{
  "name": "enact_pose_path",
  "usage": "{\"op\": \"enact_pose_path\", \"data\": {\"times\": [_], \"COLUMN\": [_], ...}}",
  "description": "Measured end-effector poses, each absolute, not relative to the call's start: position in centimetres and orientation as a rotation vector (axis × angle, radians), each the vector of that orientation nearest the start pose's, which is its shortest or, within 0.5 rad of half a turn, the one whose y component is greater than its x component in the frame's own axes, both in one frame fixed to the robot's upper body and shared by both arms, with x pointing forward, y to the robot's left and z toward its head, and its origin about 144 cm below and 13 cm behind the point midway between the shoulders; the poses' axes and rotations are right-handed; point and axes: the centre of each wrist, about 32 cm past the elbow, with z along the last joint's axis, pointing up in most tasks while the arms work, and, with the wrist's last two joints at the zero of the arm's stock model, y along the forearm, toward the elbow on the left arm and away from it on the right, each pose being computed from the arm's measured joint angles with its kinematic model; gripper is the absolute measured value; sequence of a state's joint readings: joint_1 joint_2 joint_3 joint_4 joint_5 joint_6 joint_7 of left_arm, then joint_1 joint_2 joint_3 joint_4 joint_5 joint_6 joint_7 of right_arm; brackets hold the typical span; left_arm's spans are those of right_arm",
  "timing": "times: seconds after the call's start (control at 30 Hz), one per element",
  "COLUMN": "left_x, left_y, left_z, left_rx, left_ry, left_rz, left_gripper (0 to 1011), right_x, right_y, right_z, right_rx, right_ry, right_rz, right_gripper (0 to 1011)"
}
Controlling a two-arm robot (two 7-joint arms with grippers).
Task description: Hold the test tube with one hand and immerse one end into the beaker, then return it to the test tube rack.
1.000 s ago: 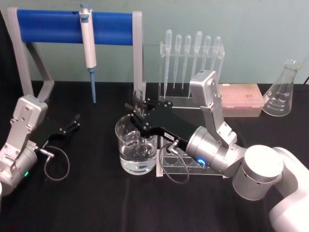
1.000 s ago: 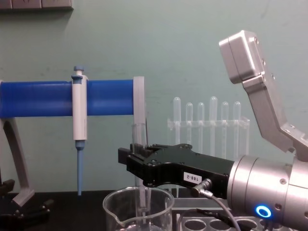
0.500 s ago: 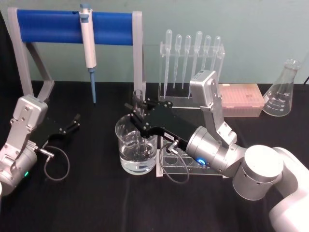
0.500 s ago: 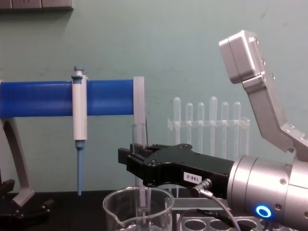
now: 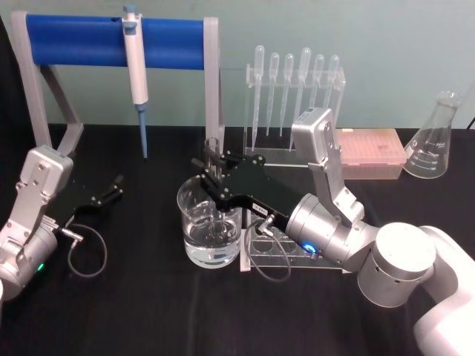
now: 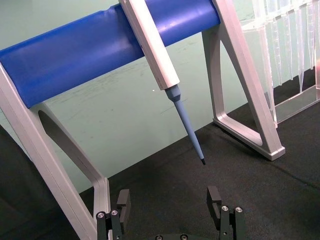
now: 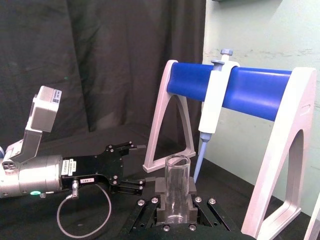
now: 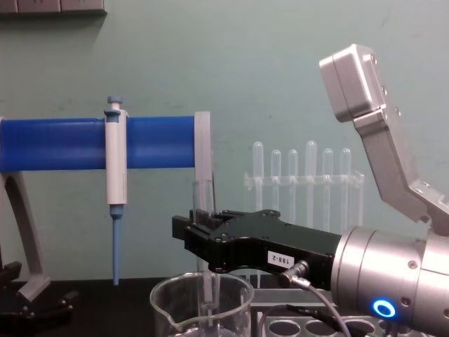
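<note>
The right pincer is reaching in from the right across the middle of the bench, its black flat body stretching out over the beaker. It is gripping the tube between its two fingers, closed snugly on the glass. In the right wrist view the tube is sitting squarely in that pincer, with a pad pressing on either side.

The tube is standing upright. From the chest view its open top is sticking up above the pincer, and its lower part is hanging down inside the beaker. There is water in the beaker; the tube's end seems to be dipping into it, though glass behind glass makes that hard to judge.

The rack is lying just beside the beaker on its right, under the right arm's wrist.

The left pincer is resting low at the left of the bench, well apart from the beaker. In its wrist view the pincer is gaping wide and holding nothing, facing the pipettor that is hanging on the blue stand.
</note>
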State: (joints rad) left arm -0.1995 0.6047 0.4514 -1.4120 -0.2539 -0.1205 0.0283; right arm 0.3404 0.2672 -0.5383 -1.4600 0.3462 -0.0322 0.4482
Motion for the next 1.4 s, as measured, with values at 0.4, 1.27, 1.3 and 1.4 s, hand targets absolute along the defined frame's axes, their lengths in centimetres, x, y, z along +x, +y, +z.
{"op": "enact_pose_path", "data": {"times": [0.4,1.27,1.3,1.4], "left_x": [48.86,48.86,48.86,48.86], "left_y": [30.97,30.96,30.97,30.97], "left_z": [113.98,113.98,113.98,113.98], "left_rx": [0.305,0.304,0.304,0.304], "left_ry": [-0.285,-0.285,-0.285,-0.285], "left_rz": [1.248,1.248,1.248,1.248], "left_gripper": [1000,1000,1000,1000], "right_x": [51.68,51.68,51.68,51.68], "right_y": [-15.44,-15.44,-15.44,-15.44], "right_z": [118.94,118.94,118.94,118.94], "right_rx": [0.031,0.031,0.031,0.031], "right_ry": [-0.100,-0.100,-0.100,-0.100], "right_rz": [-0.641,-0.641,-0.641,-0.641], "right_gripper": [224,225,225,224]}}
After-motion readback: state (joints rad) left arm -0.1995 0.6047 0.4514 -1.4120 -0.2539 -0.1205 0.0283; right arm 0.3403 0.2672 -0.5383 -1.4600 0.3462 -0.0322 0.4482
